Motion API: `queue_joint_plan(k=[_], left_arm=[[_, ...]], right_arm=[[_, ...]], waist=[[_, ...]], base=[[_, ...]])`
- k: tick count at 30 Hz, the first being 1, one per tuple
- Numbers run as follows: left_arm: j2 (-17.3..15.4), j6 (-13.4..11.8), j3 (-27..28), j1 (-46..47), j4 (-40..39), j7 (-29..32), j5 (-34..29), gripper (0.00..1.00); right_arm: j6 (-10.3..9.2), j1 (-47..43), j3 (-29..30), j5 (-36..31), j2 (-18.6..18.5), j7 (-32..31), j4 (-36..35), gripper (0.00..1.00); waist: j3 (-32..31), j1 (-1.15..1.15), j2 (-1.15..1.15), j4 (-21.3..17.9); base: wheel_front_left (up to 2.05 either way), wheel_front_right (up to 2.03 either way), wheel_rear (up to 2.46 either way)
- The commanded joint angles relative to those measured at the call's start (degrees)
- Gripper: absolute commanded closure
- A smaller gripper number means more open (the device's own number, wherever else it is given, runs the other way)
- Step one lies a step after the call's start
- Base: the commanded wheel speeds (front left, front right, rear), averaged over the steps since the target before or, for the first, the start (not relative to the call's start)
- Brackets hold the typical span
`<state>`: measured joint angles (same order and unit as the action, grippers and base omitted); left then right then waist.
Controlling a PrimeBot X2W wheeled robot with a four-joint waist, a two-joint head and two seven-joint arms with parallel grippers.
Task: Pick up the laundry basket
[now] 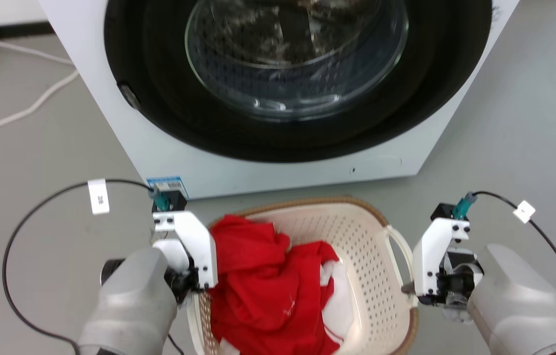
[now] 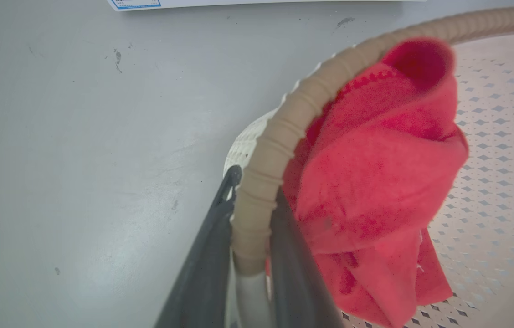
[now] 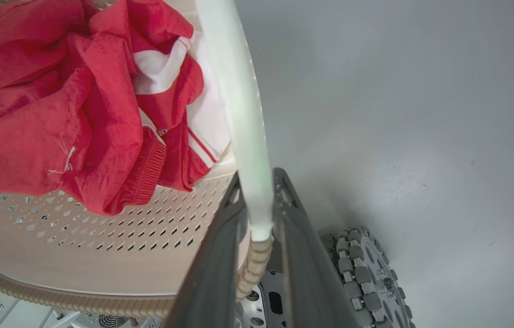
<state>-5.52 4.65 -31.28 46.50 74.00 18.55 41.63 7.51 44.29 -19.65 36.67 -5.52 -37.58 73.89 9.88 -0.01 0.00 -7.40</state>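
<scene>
laundry basket (image 1: 357,231) lies before the washing machine (image 1: 169,148). my left gripper (image 2: 257,191) pinches its rim (image 2: 293,114), my right gripper (image 3: 259,182) its loop handle (image 3: 239,91); lifting unevenly could tilt it and slip either pinch.

Cream perforated laundry basket (image 1: 357,236), brown-rimmed, upright, near the washing machine (image 1: 169,158)

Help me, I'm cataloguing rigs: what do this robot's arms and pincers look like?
The left forearm and right forearm are smooth pale grey shells. Each wrist carries a white angular bracket, a teal plug and a looping black cable bearing a white tag. The left pincer and right pincer each have two long, tapering dark grey fingers.
</scene>
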Motion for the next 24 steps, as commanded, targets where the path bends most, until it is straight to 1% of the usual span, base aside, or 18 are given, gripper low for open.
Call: queue_joint_plan(k=[1,10,24], left_arm=[[-0.3,0.2,0.0,-1.5,-0.2,0.0,0.6,1.0],[0.0,0.0,-0.2,-7.3,-0.2,0.2,1.4,1.0],[1.5,0.0,-0.9,-13.2,-0.2,-0.2,2.5,1.0]], right_arm=[[-0.04,-1.3,0.6,-0.2,0.0,-1.2,-0.1,1.0],[-0.05,-4.3,2.2,-2.2,0.4,-3.5,-0.1,1.0],[-0.05,-8.8,3.7,-4.3,1.2,-4.6,-0.1,1.0]], waist=[[-3.2,0.01,0.0,0.3],[-8.8,0.01,0.0,0.5],[-13.3,0.01,0.0,1.5]], base=[[0.0,0.0,0.0],[0.0,0.0,0.0],[0.0,0.0,0.0]])
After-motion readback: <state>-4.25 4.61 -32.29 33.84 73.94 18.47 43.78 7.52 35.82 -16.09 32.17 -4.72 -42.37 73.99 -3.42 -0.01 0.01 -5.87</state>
